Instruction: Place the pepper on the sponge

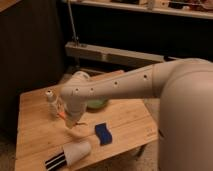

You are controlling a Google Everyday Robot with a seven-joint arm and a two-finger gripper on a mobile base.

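Note:
My gripper [62,115] hangs well above the left-middle of the wooden table [35,135], at the end of the big white arm that reaches in from the right. It is shut on the pepper [60,116], of which only a small orange-red bit shows at the fingers. The dark blue sponge [103,133] lies flat on the table, to the right of the gripper and a little nearer the front edge. Gripper and sponge are apart.
A round green bowl [98,104] sits behind the sponge, partly hidden by the arm. A white cup with black stripes [70,154] lies on its side near the table's front edge. A dark wall and a metal shelf rail [115,54] stand behind the table.

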